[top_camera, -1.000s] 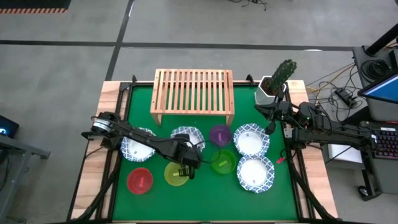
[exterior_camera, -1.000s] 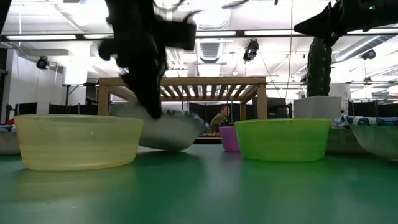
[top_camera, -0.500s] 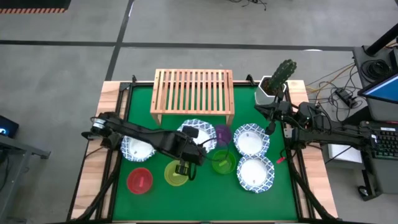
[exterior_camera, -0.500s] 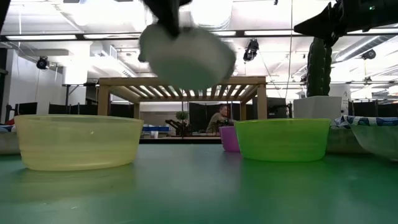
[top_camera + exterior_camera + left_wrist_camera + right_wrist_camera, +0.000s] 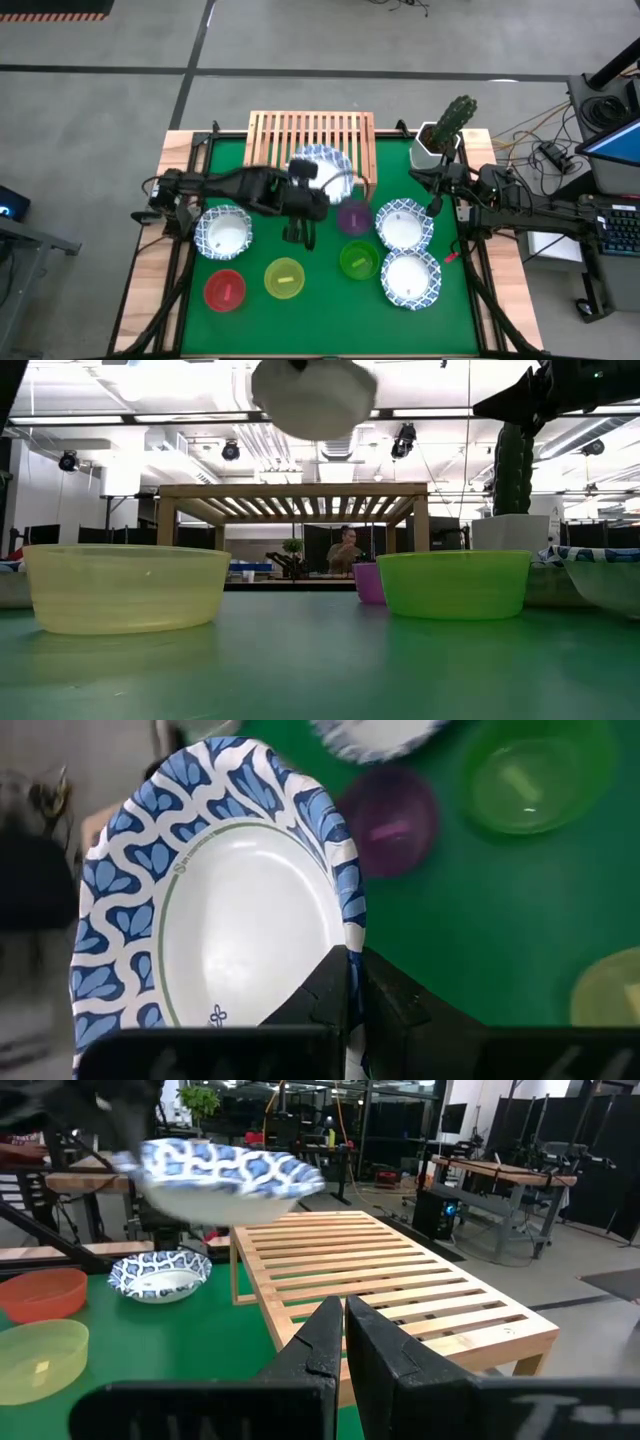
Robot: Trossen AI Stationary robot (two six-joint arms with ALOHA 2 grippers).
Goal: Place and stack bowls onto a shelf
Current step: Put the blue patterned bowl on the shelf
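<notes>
My left gripper [image 5: 316, 188] is shut on a white bowl with a blue patterned rim [image 5: 322, 165]. The bowl is in the air over the near edge of the light-wood slatted shelf [image 5: 311, 140]. In the low view it [image 5: 313, 395] hangs well above the shelf top [image 5: 290, 490]. Three more white bowls [image 5: 222, 232] [image 5: 403, 224] [image 5: 410, 278] sit on the green table. So do the purple [image 5: 353, 216], green [image 5: 359, 260], yellow [image 5: 285, 278] and red [image 5: 225, 290] bowls. My right gripper [image 5: 437, 185] waits shut at the table's right side. My left gripper [image 5: 347, 952] pinches the bowl's patterned rim [image 5: 350, 920], one finger [image 5: 322, 988] inside the bowl and the other [image 5: 388, 998] outside its wall. The fingers come from the table's left side. The bowl is lifted clear, held open side up and roughly level.
A white pot with a cactus [image 5: 445, 130] stands at the far right corner, close to my right arm. The bowls crowd the table's near half. The shelf's slatted top [image 5: 390, 1295] is bare. A person shows far behind the table [image 5: 345, 550].
My left gripper has risen and moved toward the table's far edge, carrying the white bowl. A second ago the bowl was tipped low by the table between the yellow and green bowls. Now it is lifted clear, above the shelf's near edge. The right arm kept still.
</notes>
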